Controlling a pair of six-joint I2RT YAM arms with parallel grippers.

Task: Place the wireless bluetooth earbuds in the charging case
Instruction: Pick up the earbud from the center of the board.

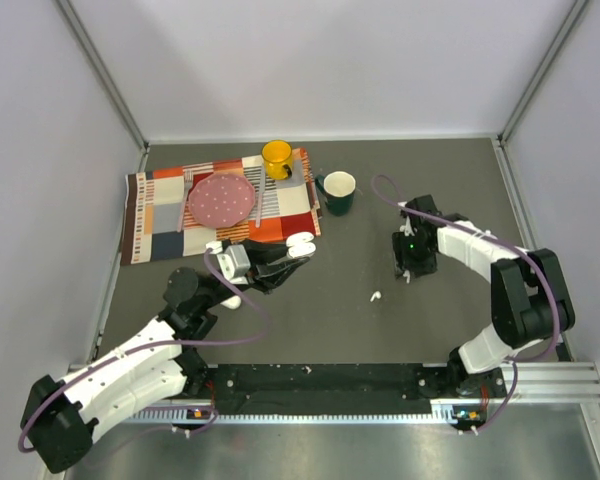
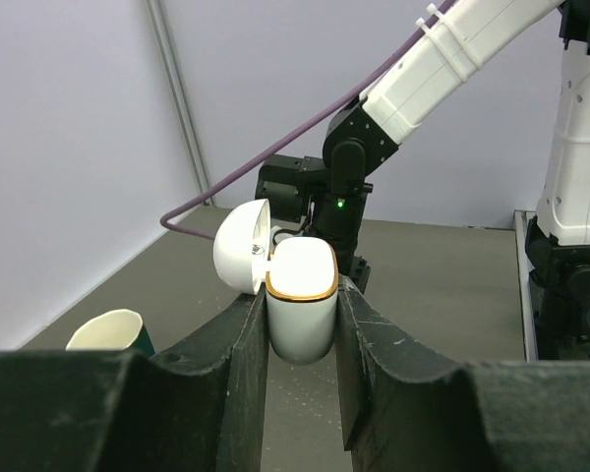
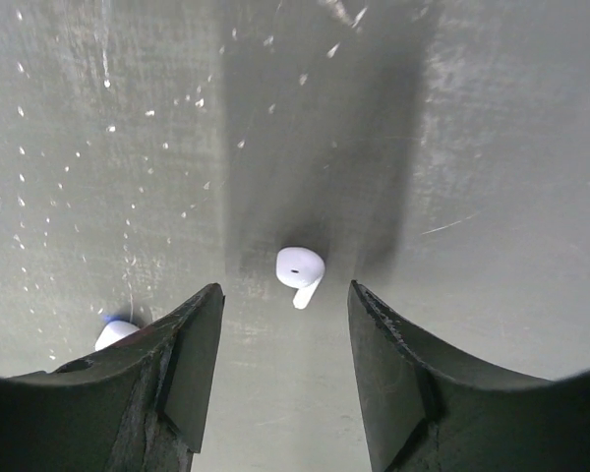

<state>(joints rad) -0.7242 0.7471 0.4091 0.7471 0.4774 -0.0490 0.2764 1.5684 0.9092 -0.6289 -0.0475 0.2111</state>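
Note:
My left gripper point(image 1: 296, 250) is shut on the white charging case point(image 1: 301, 242), held off the table. In the left wrist view the case point(image 2: 301, 317) stands upright between the fingers, and its lid point(image 2: 240, 246) is flipped open to the left. The right gripper point(image 1: 410, 270) hangs open just above the table. One white earbud point(image 3: 300, 267) lies on the dark surface beyond the right gripper point(image 3: 285, 290), between the lines of its two fingers and untouched. A second earbud point(image 3: 114, 334) peeks out behind the left finger; from above an earbud point(image 1: 376, 296) lies left of that gripper.
A patchwork cloth point(image 1: 160, 215) at the back left carries a pink plate point(image 1: 220, 198) and a yellow mug point(image 1: 277, 158). A white-rimmed dark green mug point(image 1: 338, 190) stands beside the cloth. Grey walls enclose the table on three sides.

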